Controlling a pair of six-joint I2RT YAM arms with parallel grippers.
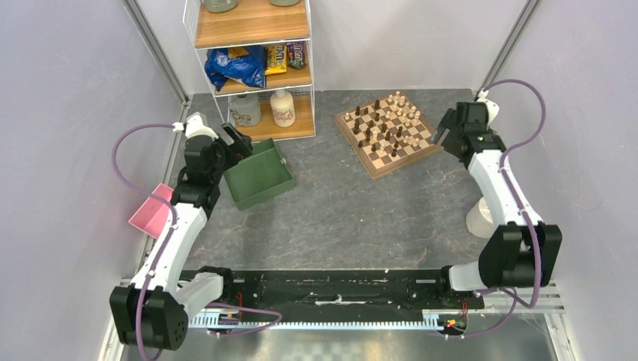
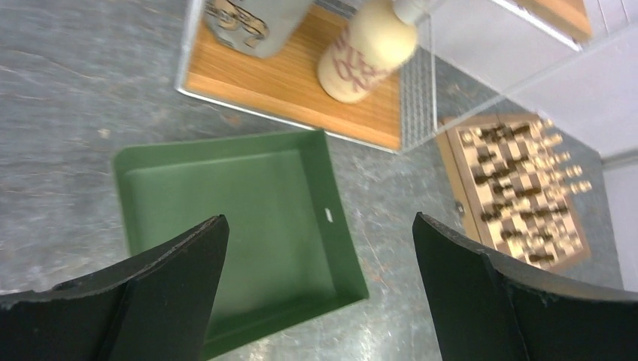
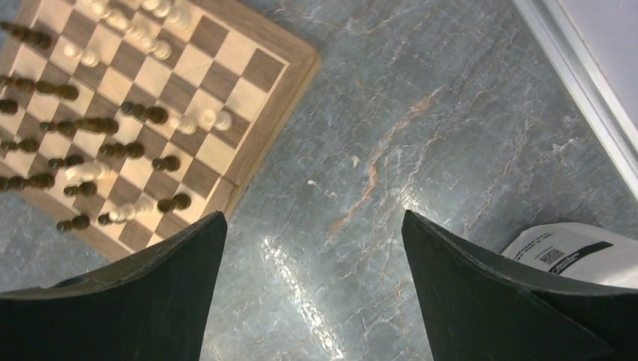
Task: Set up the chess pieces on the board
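The board [image 1: 387, 134] lies at the back right of the grey table, turned at an angle. Dark brown and pale cream chess pieces [image 1: 385, 124] stand scattered over its squares. The right wrist view shows the board [image 3: 256, 68] at upper left with pieces [image 3: 124, 150] on it. My right gripper [image 1: 445, 129] hangs just right of the board, open and empty [image 3: 312, 226], over bare table. My left gripper [image 1: 242, 144] is open and empty [image 2: 320, 226] above the green tray [image 2: 248, 210]. The board [image 2: 519, 192] shows blurred at the right of that view.
A wire shelf unit [image 1: 252, 68] with a jar, a bottle and snack bags stands at the back. The green tray [image 1: 259, 174] lies left of centre. A pink item [image 1: 153, 210] lies by the left arm. A white object [image 1: 481, 218] sits by the right arm.
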